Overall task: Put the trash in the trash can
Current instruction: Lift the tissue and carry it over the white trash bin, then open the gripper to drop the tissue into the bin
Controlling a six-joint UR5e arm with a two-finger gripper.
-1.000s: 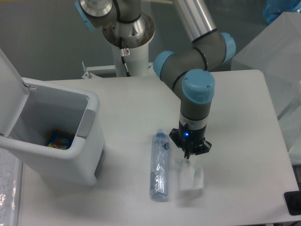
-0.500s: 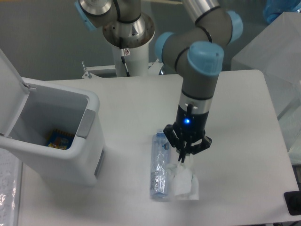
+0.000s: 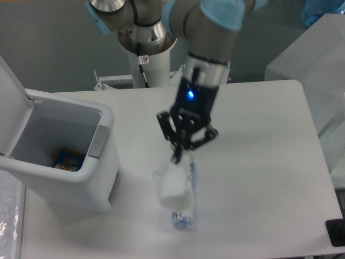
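Hand [image 3: 177, 157]: black, two-fingered, pointing down, fingers pinched on the top of the wrapper [image 3: 172, 185]. A blue light glows on the wrist just above it.

Wrapper: crumpled, translucent white, hanging below the hand, lifted off the table [image 3: 259, 162]. It hangs to the right of the trash can [image 3: 81, 178] and well apart from it, in front of the upper part of the bottle [image 3: 185, 208].

Bottle: crushed clear plastic, lying flat on the table to the right of the trash can, long axis running away from the camera. Only its right edge and near end show past the wrapper; the cap is not visible.

Trash can: large white boxy bin with rounded corners, at the left side of the table. Lid [image 3: 13, 102] hinged up and open to the left. Grey latch panel [image 3: 98, 141] on the right rim. Contents: one small blue-and-yellow packet [image 3: 67, 160] lying on the bottom.
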